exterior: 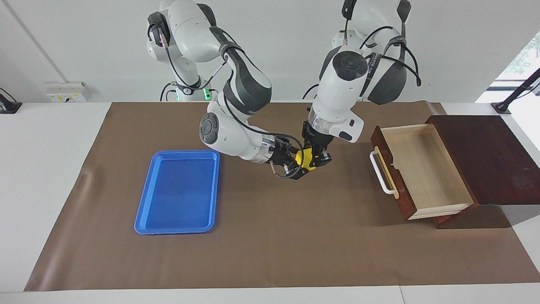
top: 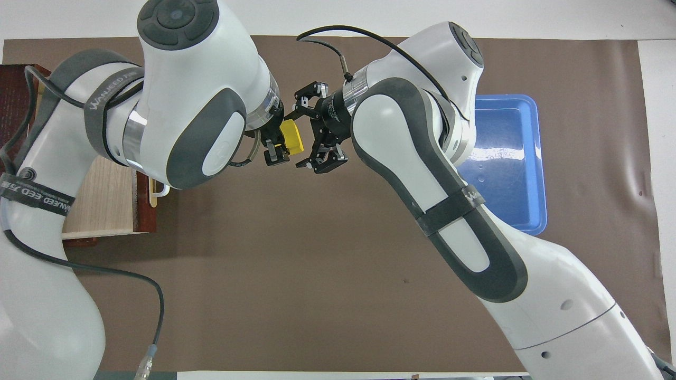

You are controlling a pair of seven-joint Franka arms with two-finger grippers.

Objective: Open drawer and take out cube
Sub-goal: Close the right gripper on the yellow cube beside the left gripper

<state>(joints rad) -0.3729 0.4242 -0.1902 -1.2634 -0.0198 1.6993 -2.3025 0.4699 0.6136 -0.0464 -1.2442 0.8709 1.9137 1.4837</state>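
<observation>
Cube: I see the yellow cube (exterior: pixel 304 158) up in the air over the brown mat (exterior: pixel 270 245), about midway between the blue tray (exterior: pixel 177 192) and the drawer (exterior: pixel 422 171).
Left gripper: my left gripper (exterior: pixel 317 159) comes down from above onto the cube, fingers clamped on it; the cube sits between them and juts out toward the right arm's end of the table.
Right gripper: my right gripper (exterior: pixel 296 169) reaches in sideways from the tray's direction, level with the cube, one finger above it and one below in the overhead view. I cannot tell whether its fingers are pressing the cube or merely bracketing it.
Cube relative to the grippers: it is sandwiched where the two grippers meet, the left one at its drawer-ward face, the right one at its tray-ward face.
Drawer: pulled out of its dark wooden cabinet (exterior: pixel 489 156), at the left arm's end of the table; the pale wood interior is exposed, the white handle (exterior: pixel 382 179) facing the middle of the mat.
Tray: flat on the mat toward the right arm's end, well apart from both grippers.
</observation>
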